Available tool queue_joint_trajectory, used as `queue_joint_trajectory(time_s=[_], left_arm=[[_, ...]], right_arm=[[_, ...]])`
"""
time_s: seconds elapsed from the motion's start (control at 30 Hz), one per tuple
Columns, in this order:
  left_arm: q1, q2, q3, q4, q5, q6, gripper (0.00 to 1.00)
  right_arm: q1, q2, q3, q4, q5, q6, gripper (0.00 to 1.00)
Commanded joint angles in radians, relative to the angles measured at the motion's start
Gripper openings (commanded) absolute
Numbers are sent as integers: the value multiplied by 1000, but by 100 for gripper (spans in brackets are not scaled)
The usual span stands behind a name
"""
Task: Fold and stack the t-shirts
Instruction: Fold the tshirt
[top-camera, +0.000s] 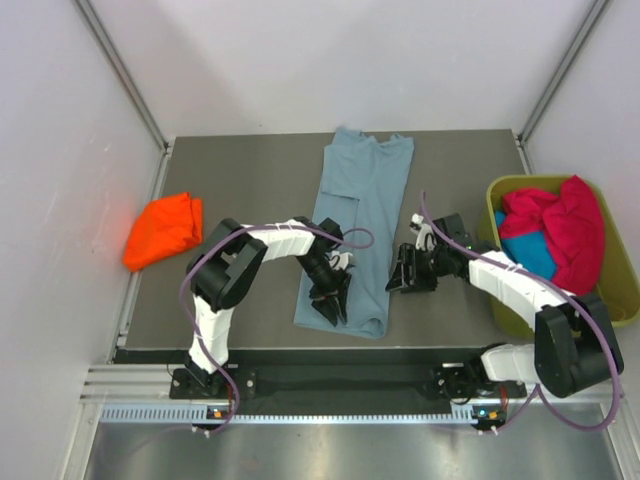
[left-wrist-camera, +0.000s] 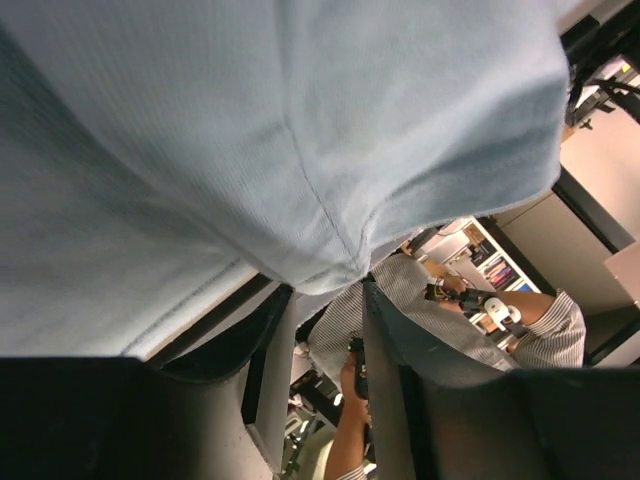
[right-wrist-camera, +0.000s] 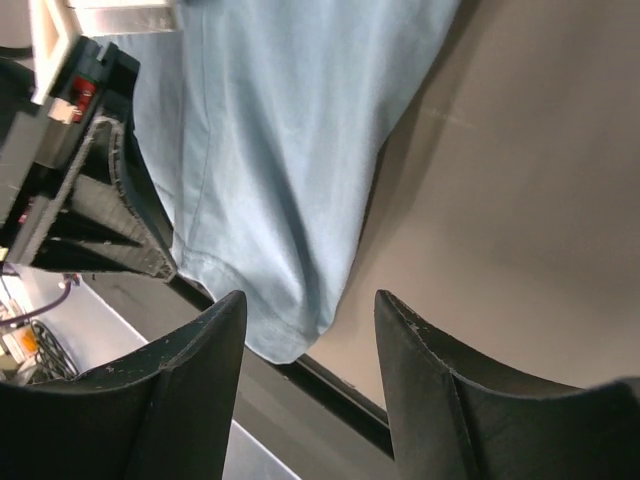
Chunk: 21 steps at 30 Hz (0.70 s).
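Since the grey-blue t-shirt (top-camera: 365, 215) looks limp and light, pinch its near hem corners; left gripper (left-wrist-camera: 327, 295) and right gripper (right-wrist-camera: 310, 300) both gape empty.

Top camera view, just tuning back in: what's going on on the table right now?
The grey-blue t-shirt lies on the table, folded lengthwise into a long strip. The left gripper sits open over its near left edge. The right gripper is open just beside its right edge. Neither visibly grips cloth. An orange-red t-shirt sits already folded at the left. The crimson-pink t-shirt and teal t-shirt are bunched in the olive-green bin at the right, not yet folded.
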Motion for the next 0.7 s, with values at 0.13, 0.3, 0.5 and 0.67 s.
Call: queue_joint_trajectory(time_s=[0.13,0.3,0.5,0.67], left_arm=[[-10,42,42,29,2,-7,34],[-14,37,36,31,-13,-9,1],[-7,-17,28,6,-55,5,0],[41,-64,-4,-14,-134,22,0]], right_arm=[[-19,-31,20,26,15,5,54],[-25,-26,18,27,15,1,54],[-24,-20,21,29,12,4,54],[-25,-16,20,33,5,8,54]])
